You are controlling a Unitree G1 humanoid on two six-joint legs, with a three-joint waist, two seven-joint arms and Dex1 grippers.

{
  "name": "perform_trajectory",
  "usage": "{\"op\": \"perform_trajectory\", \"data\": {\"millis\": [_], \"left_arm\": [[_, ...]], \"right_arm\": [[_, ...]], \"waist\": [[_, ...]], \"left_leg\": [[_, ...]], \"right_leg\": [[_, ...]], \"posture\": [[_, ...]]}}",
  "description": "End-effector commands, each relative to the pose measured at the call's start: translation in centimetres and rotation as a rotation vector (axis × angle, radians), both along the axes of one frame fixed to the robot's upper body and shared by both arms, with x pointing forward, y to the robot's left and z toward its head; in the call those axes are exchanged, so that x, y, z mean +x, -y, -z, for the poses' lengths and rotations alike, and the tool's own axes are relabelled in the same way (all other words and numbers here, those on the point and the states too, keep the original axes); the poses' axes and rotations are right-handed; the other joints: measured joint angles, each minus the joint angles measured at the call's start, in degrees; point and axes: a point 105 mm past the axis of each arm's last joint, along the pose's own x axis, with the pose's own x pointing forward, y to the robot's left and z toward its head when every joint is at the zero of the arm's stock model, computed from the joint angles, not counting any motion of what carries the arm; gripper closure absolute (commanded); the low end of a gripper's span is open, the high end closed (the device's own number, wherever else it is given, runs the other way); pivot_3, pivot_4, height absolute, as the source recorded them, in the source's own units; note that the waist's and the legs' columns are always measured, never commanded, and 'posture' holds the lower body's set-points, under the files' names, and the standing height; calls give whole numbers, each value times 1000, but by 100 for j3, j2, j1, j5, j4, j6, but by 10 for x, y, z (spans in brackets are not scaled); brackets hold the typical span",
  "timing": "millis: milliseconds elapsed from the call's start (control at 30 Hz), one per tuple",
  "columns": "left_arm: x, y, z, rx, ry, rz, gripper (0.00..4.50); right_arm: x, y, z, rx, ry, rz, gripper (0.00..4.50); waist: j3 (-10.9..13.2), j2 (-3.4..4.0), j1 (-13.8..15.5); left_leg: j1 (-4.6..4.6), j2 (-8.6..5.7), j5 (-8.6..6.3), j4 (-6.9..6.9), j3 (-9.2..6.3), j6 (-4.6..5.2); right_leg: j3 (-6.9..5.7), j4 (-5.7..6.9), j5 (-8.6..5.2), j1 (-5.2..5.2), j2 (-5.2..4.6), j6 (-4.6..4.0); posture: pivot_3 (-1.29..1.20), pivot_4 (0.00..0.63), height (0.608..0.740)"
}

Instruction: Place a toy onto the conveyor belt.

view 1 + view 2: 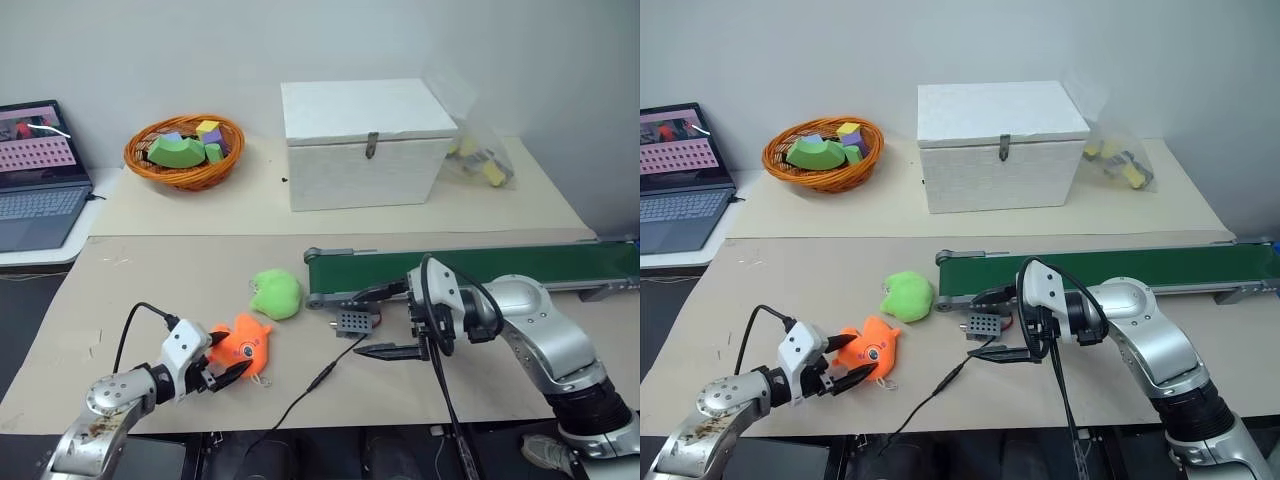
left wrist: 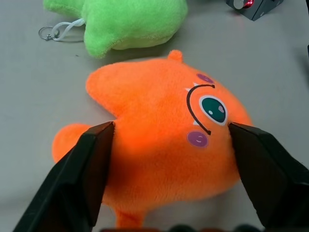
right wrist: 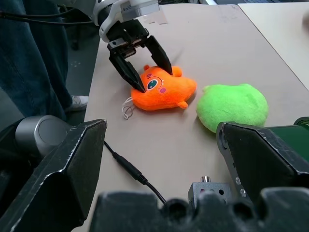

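Observation:
The orange plush toy (image 1: 243,345) lies flat on the brown table near its front edge, eye side up. My left gripper (image 1: 226,357) is low over it and open. Its two black fingers (image 2: 91,159) stand on either side of the toy's body (image 2: 164,145), and the pads just meet the plush without squeezing it. The dark green conveyor belt (image 1: 480,266) runs along the right half of the table. My right gripper (image 1: 385,322) hovers in front of the belt's left end, pointing toward the toy (image 3: 161,89). It is open, with nothing between its fingers.
A lime-green plush (image 1: 276,293) lies just beyond the toy, toward the belt. A small grey control box (image 1: 355,322) with a black cable (image 1: 310,390) sits by the belt's end. Farther back stand an orange basket (image 1: 184,150), a white chest (image 1: 365,143) and a laptop (image 1: 35,170). A person's legs (image 3: 29,48) stand beside the table.

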Motion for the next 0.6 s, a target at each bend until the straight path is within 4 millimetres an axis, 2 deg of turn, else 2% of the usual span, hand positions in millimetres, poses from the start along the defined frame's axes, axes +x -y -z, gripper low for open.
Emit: {"op": "perform_trajectory", "data": {"millis": [33, 233, 267, 467, 567, 600], "left_arm": [[-3, -1, 6, 3, -37, -9, 2116], [-1, -3, 6, 11, -36, -20, 4202], [-1, -3, 6, 11, -35, -22, 4429], [3, -2, -1, 12, -7, -49, 4429], [5, 4, -25, -8, 36, -25, 4429], [4, 4, -40, -7, 54, 0, 4429]], "right_arm": [[0, -1, -15, 29, 53, -3, 0], [1, -1, -17, 36, 61, 6, 0], [1, -2, -17, 36, 61, 7, 0], [3, -3, -15, 36, 61, 11, 0], [5, -3, -14, 34, 60, 13, 0], [6, -3, -14, 34, 61, 14, 0]], "waist": [[0, 0, 1], [0, 1, 1], [0, 1, 1], [0, 3, 5], [1, 2, 4], [2, 1, 2]], "left_leg": [[0, 0, 0, 0, 0, 0], [0, 0, -1, 0, 0, 1], [0, 0, -2, 0, 0, 3], [0, 0, -2, 0, -1, 2], [0, 0, -2, 0, -2, 3], [-1, 0, -2, 0, -3, 4]], "right_leg": [[0, 0, 0, 0, 0, 0], [0, 0, 0, 0, 0, 1], [0, 0, 0, 0, 0, 1], [0, 0, -1, 1, 0, 1], [0, 0, -1, 1, 0, 1], [0, 0, -1, 0, 0, 1]], "posture": [[0, 150, 740], [0, 150, 740], [0, 150, 740], [0, 150, 740], [0, 150, 740], [0, 150, 740]]}}
